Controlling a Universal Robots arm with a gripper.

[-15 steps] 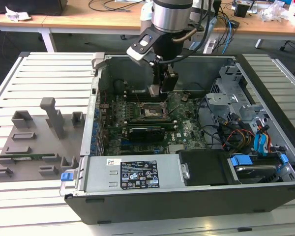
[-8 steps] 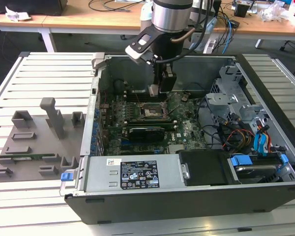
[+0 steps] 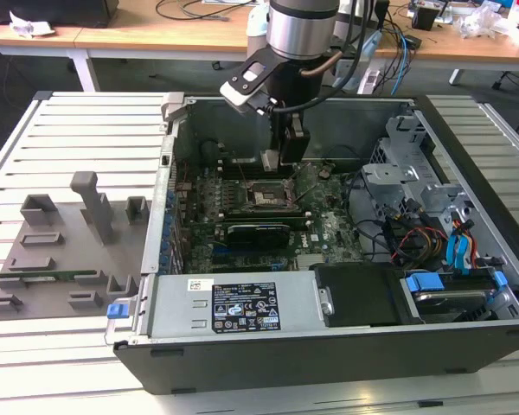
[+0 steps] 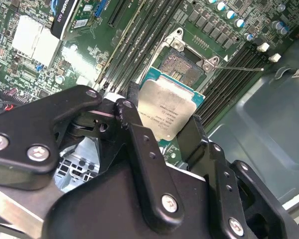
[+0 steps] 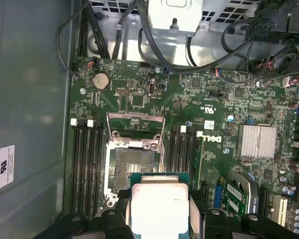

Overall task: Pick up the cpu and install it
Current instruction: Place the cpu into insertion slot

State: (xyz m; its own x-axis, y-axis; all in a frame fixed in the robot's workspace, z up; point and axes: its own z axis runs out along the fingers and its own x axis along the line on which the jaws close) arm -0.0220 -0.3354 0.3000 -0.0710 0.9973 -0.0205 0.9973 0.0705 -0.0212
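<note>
The cpu is a flat square chip with a silvery top plate on a green base. My gripper is shut on it, one black finger on each of two opposite edges. In the first wrist view the cpu hangs just off one edge of the open socket, whose metal frame is flipped up. The exterior view has the gripper reaching down into the computer case, with the cpu a little above the socket. The cpu and socket are apart.
The open computer case lies on a slatted white table. A long black expansion card sits just in front of the socket. A drive cage with cables fills the case's right. A grey fixture plate lies at the exterior view's left.
</note>
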